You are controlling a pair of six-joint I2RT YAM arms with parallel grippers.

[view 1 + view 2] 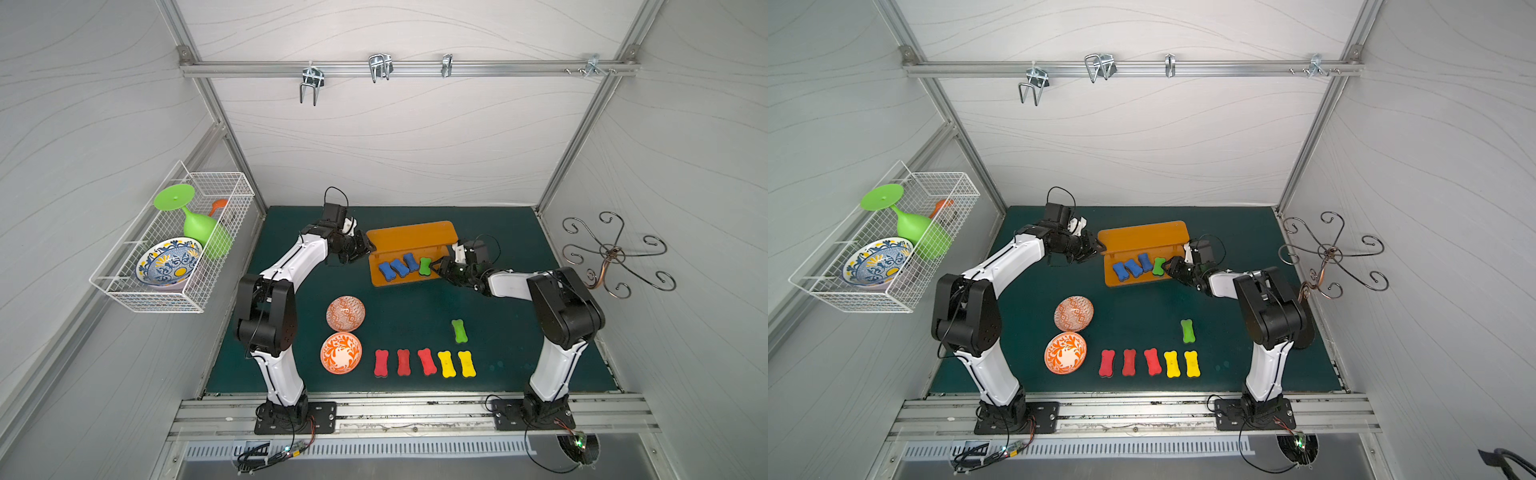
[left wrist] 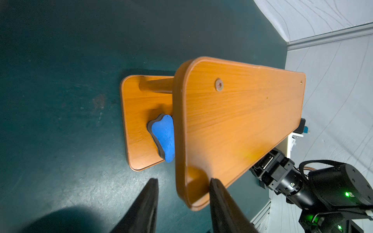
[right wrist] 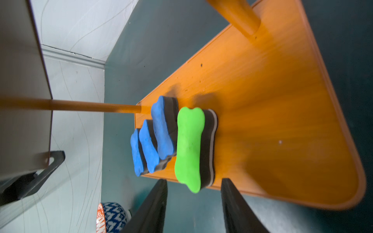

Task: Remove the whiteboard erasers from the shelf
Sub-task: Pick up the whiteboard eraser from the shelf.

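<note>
In hand: green eraser (image 3: 189,149) pick. The right gripper (image 3: 193,201) stood part open astride it on the shelf (image 3: 282,121), not gripping. The left gripper (image 2: 183,203) stood part open around shelf's left end, unclamped. Next: close, lift.

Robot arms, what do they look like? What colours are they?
Both the left arm and the right arm have smooth white shells with chunky black joints. Each ends in two black, pointed fingers. Thin black cables loop by the wrists, and small green lights glow on the right arm.
</note>
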